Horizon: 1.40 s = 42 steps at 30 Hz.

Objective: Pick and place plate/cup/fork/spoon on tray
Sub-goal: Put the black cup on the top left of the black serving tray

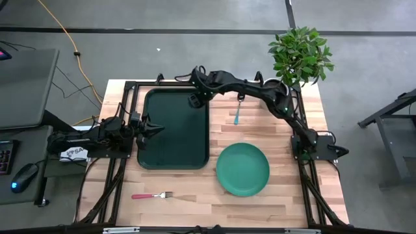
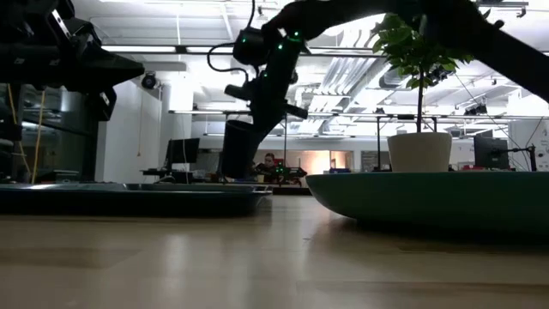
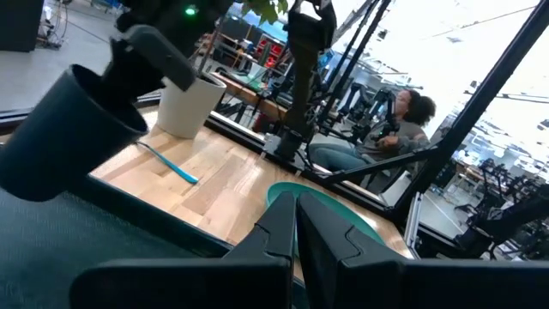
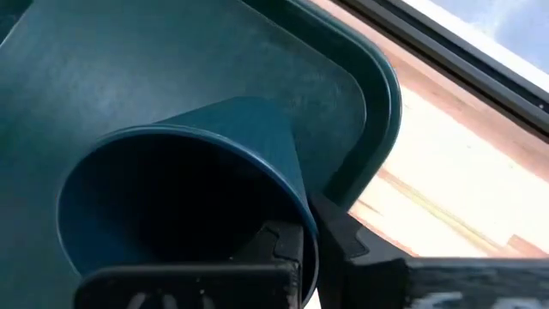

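Observation:
The dark green tray (image 1: 175, 153) lies at the table's left centre. My right gripper (image 1: 194, 101) reaches over the tray's far right corner and is shut on the dark teal cup (image 2: 238, 150), which also shows in the left wrist view (image 3: 64, 133). My left gripper (image 1: 155, 129) is shut and empty over the tray's left part. The teal plate (image 1: 242, 170) lies flat right of the tray. The blue-handled spoon (image 1: 238, 114) lies beyond the plate. The pink-handled fork (image 1: 149, 195) lies near the front edge. My right gripper holds the cup by its rim (image 4: 300, 215), one finger (image 4: 273, 247) inside the opening and one (image 4: 347, 239) outside the wall. The fingers come from above, slanting down. The cup hangs open end up, low over the tray's far right corner; whether its base touches the tray, I cannot tell.
A white pot (image 1: 286, 84) with a green plant (image 1: 300, 53) stands at the table's far right corner, beside the right arm. Bare wood lies between tray and plate and along the near edge. A person (image 3: 403, 124) sits in the room beyond the table.

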Tool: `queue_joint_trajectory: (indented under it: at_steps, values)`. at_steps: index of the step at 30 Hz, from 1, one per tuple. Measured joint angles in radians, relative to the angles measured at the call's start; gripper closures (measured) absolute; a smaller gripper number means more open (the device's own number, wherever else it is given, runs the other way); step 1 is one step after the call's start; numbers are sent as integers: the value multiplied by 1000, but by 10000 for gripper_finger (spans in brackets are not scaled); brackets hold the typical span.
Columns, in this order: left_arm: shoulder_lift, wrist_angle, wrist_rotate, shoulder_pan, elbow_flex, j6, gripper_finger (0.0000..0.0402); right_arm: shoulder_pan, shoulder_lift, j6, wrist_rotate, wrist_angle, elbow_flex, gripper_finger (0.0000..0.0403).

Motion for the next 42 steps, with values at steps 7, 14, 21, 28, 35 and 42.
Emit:
queue_joint_trajectory:
  at_steps: [7,14,21,28,35,42]
  values:
    - [0,0,0,0,0,0,401,-5,-8,-138,-27,-103,14,403]
    - [0,0,0,0,0,0,401,-6,1,-254,-68,-170,12,403]
    - [0,0,0,0,0,0,401,-6,2,-299,-49,-179,3,403]
    - [0,0,0,0,0,0,401,15,8,-302,-91,-105,-51,403]
    - [0,0,0,0,0,0,401,28,0,-366,-84,-197,-78,403]
    - [0,0,0,0,0,0,401,25,-26,-471,-12,-364,-81,403]
